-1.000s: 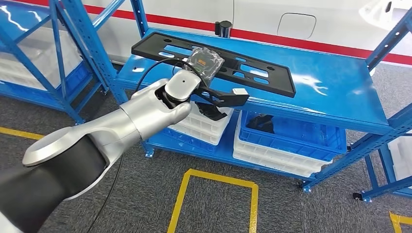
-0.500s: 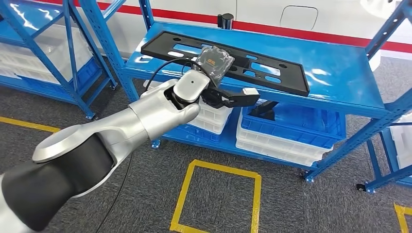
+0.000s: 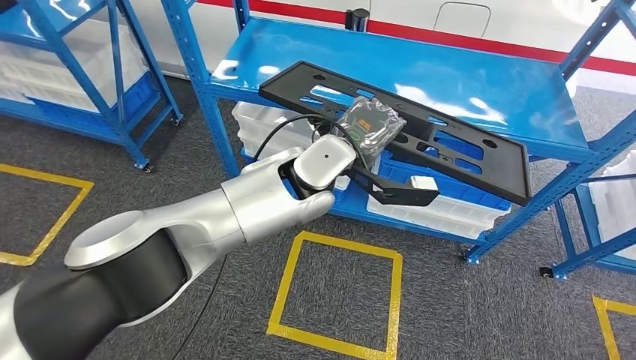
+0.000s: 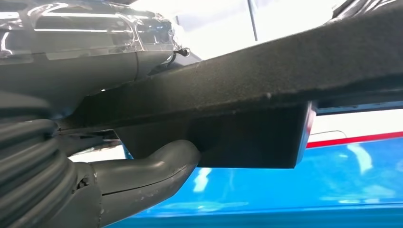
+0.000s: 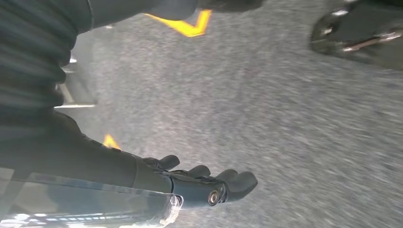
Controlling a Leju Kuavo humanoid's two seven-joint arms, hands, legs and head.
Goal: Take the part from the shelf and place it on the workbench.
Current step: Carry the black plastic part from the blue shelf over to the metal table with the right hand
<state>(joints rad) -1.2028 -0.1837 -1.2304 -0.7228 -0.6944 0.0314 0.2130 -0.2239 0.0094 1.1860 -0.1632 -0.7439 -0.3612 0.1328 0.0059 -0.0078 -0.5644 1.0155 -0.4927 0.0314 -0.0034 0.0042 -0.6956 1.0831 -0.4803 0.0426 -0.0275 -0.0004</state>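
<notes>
Underneath, thumb (image 4: pixel 157 166) supports part (image 3: pixel 420 131), fingers (image 5: pixel 223 183) empty

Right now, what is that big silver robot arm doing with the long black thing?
The robot's left hand is gripping a long black part with cut-out holes and carrying it. One end of the part hangs out past the front edge of the blue shelf, so it seems to be coming off the shelf. The thumb presses up from underneath it. The right hand hangs over the grey carpet, holding nothing. The part has not reached a workbench yet.
</notes>
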